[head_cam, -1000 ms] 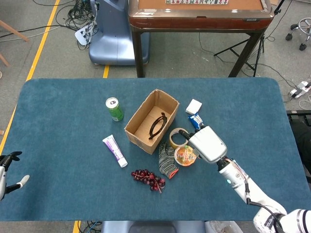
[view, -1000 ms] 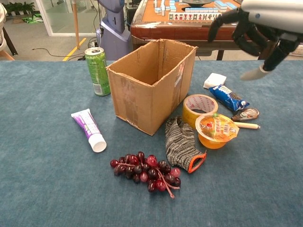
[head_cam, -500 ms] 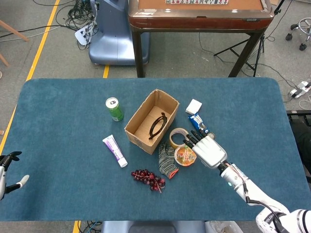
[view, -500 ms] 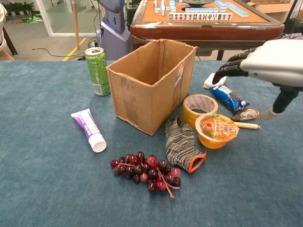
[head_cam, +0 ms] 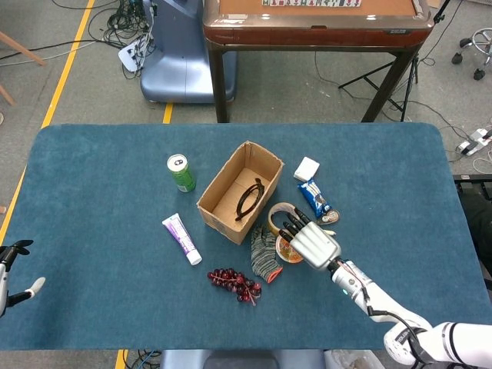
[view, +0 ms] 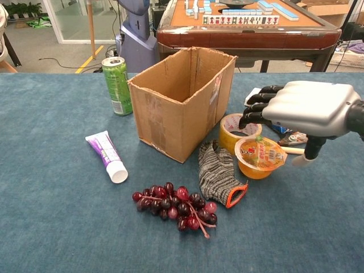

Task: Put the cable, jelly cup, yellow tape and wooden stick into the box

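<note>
Head view looks down on the blue cloth-covered table point(head_cam: 115, 177), where the robot's silver right hand point(head_cam: 311, 244) hovers over the orange jelly cup with its printed foil lid point(head_cam: 286, 247), beside the open brown cardboard box point(head_cam: 240, 191). A black looped cable point(head_cam: 249, 197) already lies on the box floor, so the step in hand appears to be the jelly cup, with the yellow tape roll point(head_cam: 278, 214) and the thin wooden stick point(view: 296, 151) yet to go. Chest view shows the right hand point(view: 301, 108) low over the jelly cup point(view: 259, 156), its dark fingers point(view: 256, 108) spread and extended over the tape roll point(view: 239, 128), the thumb hanging down at the cup's right side; it holds nothing, though whether the thumb touches the cup cannot be told. The next move likely calls for lowering and closing around the cup's rim (a soft, shallow tub that could tip or slide against the striped grey knit glove point(view: 219, 173) just beside it). Only the head view reveals the cable inside the box and the left hand point(head_cam: 14, 269), idle and open at the table's edge; both views show the stick, lying behind the cup.
</note>
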Tool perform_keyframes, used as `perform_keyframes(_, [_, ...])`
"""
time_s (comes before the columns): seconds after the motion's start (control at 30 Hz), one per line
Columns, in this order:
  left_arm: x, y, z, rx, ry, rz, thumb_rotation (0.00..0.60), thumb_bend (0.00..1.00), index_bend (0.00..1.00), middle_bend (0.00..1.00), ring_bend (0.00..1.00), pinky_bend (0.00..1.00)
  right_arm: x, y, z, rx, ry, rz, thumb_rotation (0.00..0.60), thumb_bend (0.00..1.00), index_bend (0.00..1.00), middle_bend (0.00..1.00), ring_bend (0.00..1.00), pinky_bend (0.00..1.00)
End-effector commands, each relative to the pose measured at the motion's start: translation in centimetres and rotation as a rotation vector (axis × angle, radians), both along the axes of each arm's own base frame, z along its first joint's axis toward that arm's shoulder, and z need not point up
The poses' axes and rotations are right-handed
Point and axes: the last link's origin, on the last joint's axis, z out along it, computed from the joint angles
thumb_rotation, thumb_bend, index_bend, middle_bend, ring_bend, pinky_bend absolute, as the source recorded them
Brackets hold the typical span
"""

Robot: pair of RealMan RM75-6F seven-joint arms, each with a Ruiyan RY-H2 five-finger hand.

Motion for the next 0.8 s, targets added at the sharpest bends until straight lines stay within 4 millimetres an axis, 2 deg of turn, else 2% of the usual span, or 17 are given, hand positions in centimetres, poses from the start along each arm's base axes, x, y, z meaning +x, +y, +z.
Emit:
perform_keyframes(0.03, [0.0,0.0,0.0,0.001,-0.001,-0.001,0.600,0.13,0.27,0.40,0.30,0.50,0.1,-0.1,-0.6,-0.001,0.021,0.016,0.600,0.00,0.18,0.14,0.01,0.06])
perform_keyframes(0.8, [0.0,0.0,0.1,0.004,-0.004,0.002,0.600,0.13,0.27,0.40,0.30,0.50,0.9,0.1,-3.2,0.031,0.072,0.070,0.600,0.00,0.18,0.14,0.00,0.02])
